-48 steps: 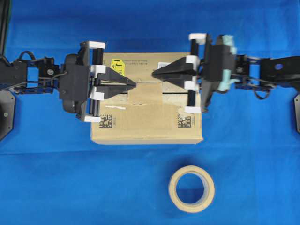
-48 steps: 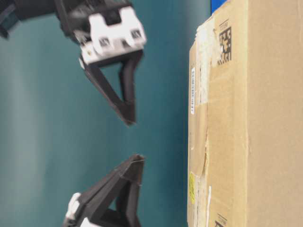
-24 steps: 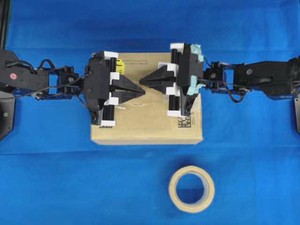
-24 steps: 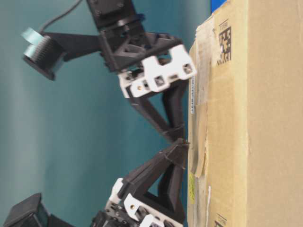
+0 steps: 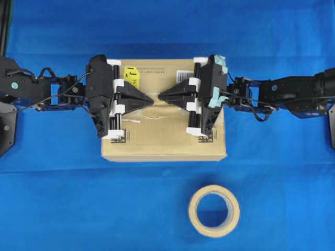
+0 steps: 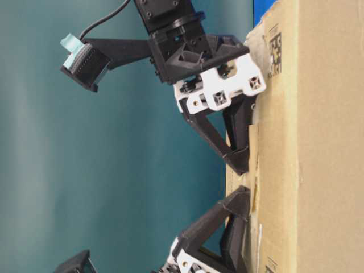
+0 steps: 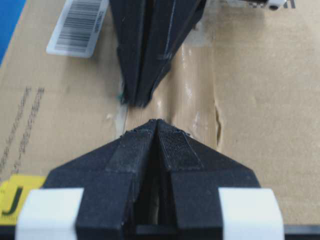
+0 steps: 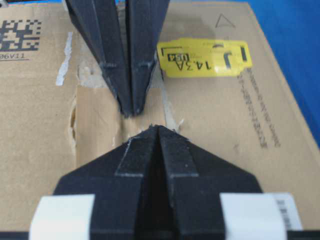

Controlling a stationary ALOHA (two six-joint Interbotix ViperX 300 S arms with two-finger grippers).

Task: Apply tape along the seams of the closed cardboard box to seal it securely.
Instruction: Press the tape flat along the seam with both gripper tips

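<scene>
The cardboard box [image 5: 162,141] lies on the blue table, its top facing up. A tan-brown piece of tape [image 7: 192,95] lies across the middle of the top, also in the right wrist view [image 8: 95,115]. My left gripper [image 5: 152,99] and right gripper [image 5: 159,97] are both shut with nothing between their fingers. Their tips point at each other, almost touching, and rest on the tape at the box's centre. From table level the right tip [image 6: 242,168] and left tip [image 6: 242,196] press on the box's top face. The seams are hidden under the tape and the grippers.
A beige tape roll [image 5: 214,210] lies flat on the blue cloth in front of the box. On the box top sit a yellow sticker [image 8: 202,57], a white barcode label [image 7: 77,27] and a black square code [image 8: 20,32].
Both grippers, a second ago held above the box and further apart, have come down onto its top and closed in until their tips nearly meet. Both stayed shut.
</scene>
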